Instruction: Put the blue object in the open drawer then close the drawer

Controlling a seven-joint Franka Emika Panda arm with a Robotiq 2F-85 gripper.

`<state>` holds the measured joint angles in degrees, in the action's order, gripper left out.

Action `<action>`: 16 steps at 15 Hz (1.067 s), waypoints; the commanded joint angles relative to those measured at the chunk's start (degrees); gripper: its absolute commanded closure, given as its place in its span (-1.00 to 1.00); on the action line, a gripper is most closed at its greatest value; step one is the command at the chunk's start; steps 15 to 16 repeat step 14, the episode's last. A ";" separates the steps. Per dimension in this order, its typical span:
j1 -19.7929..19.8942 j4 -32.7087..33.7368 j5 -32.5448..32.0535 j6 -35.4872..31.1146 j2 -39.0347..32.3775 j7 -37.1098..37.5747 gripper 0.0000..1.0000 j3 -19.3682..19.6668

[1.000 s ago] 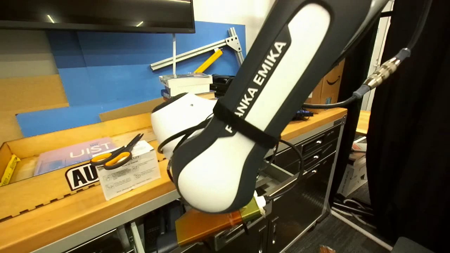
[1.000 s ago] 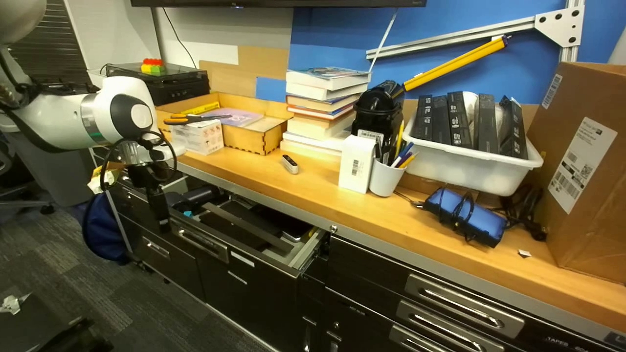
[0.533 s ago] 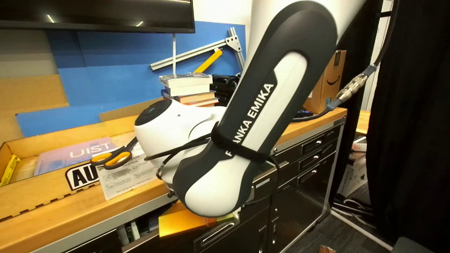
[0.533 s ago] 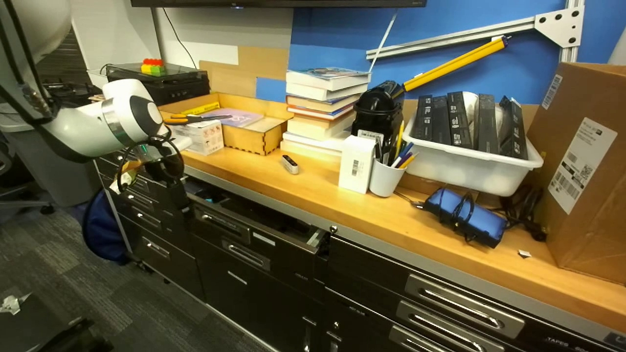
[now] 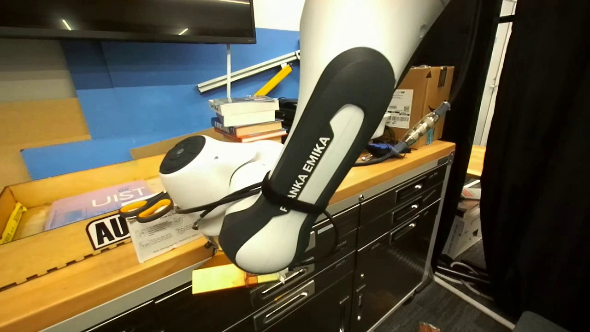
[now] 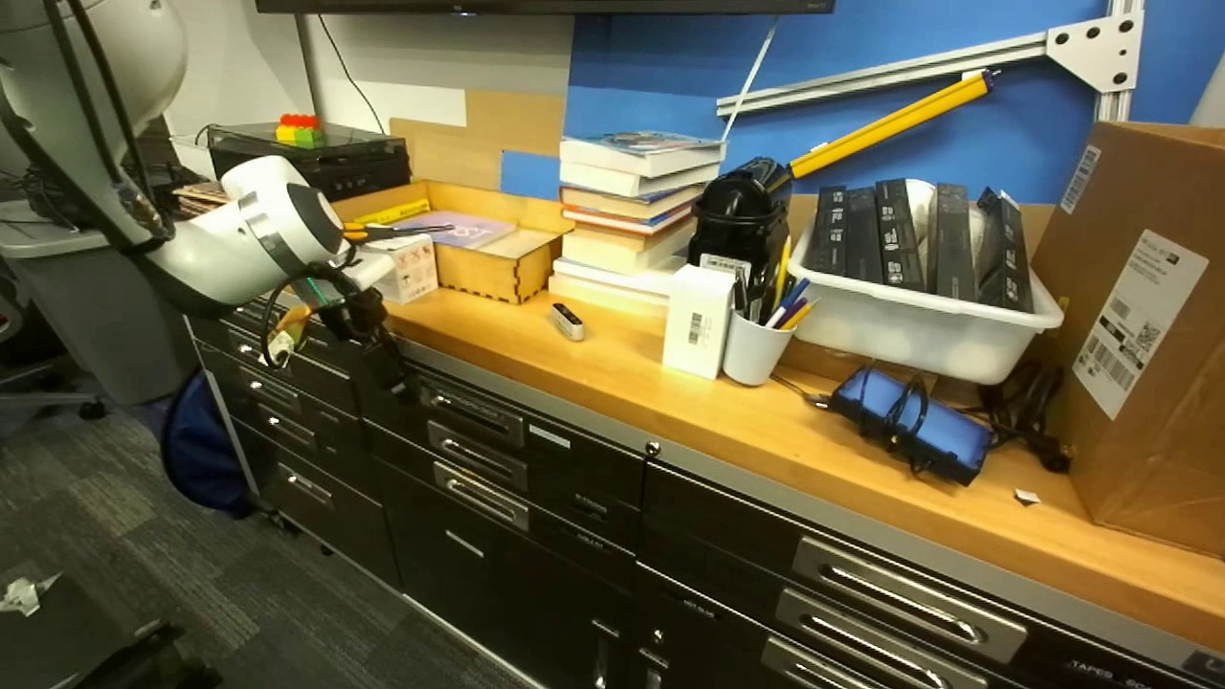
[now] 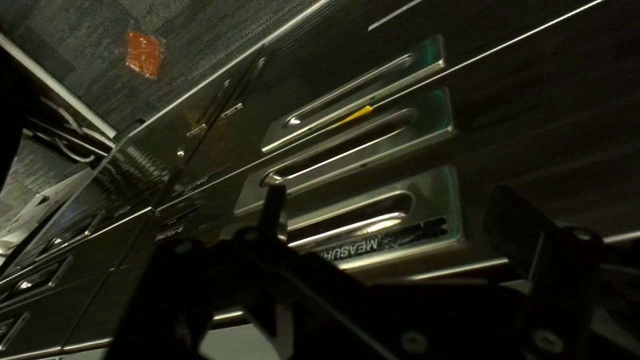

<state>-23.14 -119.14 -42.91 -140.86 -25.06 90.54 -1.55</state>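
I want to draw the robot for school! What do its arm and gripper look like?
The arm is white and rounded, with a long black panel and white FRANKA EMIKA lettering; a black strap crosses the first word. Thin black cables loop around it, and a silver cable connector shows alongside. The gripper looks black, with two fingers and round bolts.

Stacked books (image 6: 627, 206) beside a wooden tray (image 6: 493, 275), scissors (image 6: 400, 231) on a box (image 6: 413, 271)

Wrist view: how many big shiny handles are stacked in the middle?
3, going down the picture: top handle, middle handle, and bottom handle, whose left end is partly behind the gripper.
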 commanded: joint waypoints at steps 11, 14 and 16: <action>10.18 -3.89 51.87 19.66 30.05 -47.17 -1.00 -17.08; 10.03 -3.18 50.49 20.17 29.75 -44.27 -1.00 -16.95; 10.03 -3.18 50.49 20.17 29.75 -44.27 -1.00 -16.95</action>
